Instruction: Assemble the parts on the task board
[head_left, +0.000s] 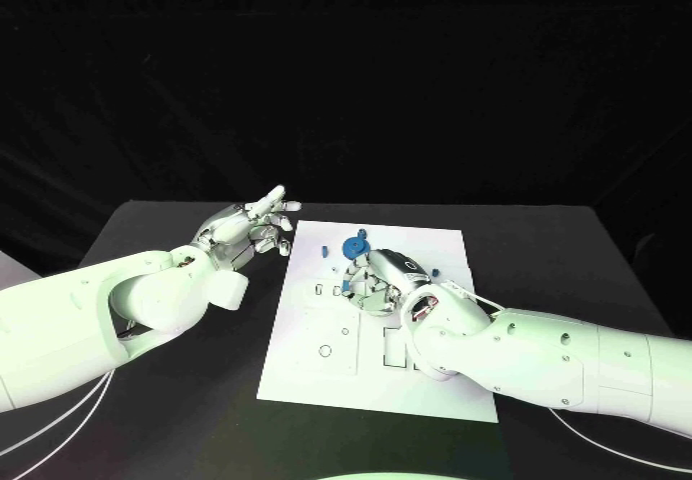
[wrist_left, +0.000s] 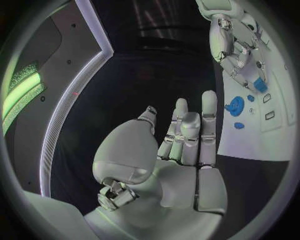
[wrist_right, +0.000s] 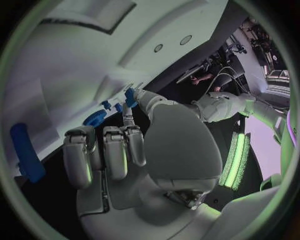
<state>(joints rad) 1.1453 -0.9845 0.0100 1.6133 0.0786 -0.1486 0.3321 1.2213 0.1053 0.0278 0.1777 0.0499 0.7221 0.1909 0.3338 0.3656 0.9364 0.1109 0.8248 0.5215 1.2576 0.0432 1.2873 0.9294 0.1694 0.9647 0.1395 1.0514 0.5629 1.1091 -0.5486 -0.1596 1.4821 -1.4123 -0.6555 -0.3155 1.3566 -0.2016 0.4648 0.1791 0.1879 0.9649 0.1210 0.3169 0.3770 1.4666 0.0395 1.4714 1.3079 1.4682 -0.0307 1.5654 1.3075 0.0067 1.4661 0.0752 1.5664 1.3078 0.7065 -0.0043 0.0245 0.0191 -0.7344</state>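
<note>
Right hand (head_left: 387, 283): over the middle of the board (head_left: 433, 385), palm down. In the right wrist view its fingers (wrist_right: 115, 150) are curled in side by side, and a fingertip and the thumb meet on a small blue part (wrist_right: 130, 96). The part shows best there; whether it is truly pinched or only touched I cannot tell for sure, though it looks held.
Left hand (head_left: 248, 228): off the board's left edge, above the black table (head_left: 173, 225), holding nothing. Its fingers (wrist_left: 190, 132) point towards the board and slant down, close together but not clenched, with the thumb out to one side.
Parts near right fingers: a blue gear (head_left: 358, 248) lies just beyond the fingertips, on the board's far half. A smaller blue piece (head_left: 326, 246) sits beside it, towards the left hand.
Long blue piece (wrist_right: 25, 152): shows at the edge of the right wrist view, lying on the board apart from the fingers.
Board: white, flat in the middle of the table, with outlined slots and holes. The right hand and forearm cover part of it.
</note>
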